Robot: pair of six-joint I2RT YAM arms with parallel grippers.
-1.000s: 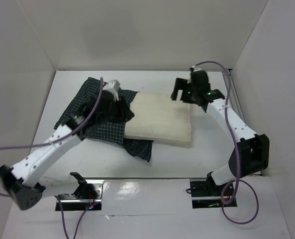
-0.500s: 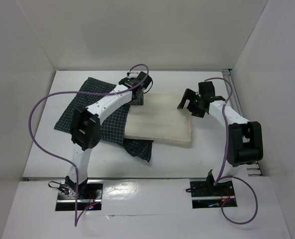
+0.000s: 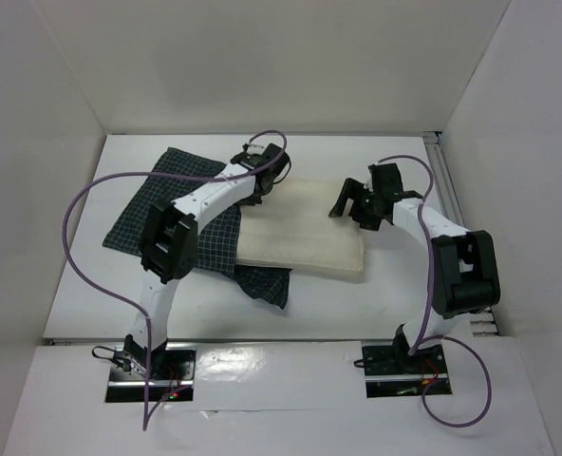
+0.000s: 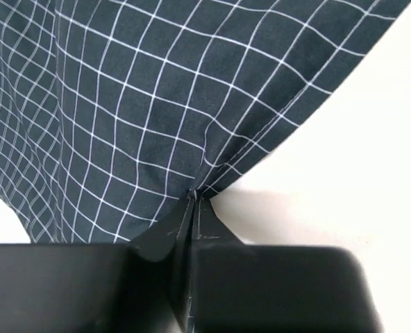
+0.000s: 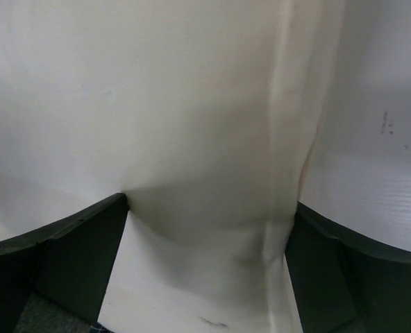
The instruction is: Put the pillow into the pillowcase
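**A:** Where are we finding the pillow (image 3: 305, 233) right now?

**B:** It is lying flat on the counter (image 3: 357, 309), nearly all of it outside the pillowcase (image 3: 129, 217). Its left end is meeting the checked cloth, and a flap of that cloth is poking out from under its near edge. We cannot tell whether that end is inside the mouth yet.

**A:** And what are we doing with the left gripper (image 4: 195, 201)?

**B:** We are pinching the hem of the pillowcase in it, jaws pressed together on a fold of fabric at the far side, right beside the pillow. We judge we are holding the upper layer so the mouth can be lifted open.

**A:** Why are we placing the right gripper (image 5: 205, 208) at the other end?

**B:** Its jaws are standing wide, straddling the pillow's right end and gripping nothing. From there we are probably getting ready to clamp that end or push the pillow leftward.

**A:** Any risk?

**B:** The thin hem may be slipping free once we are pulling.
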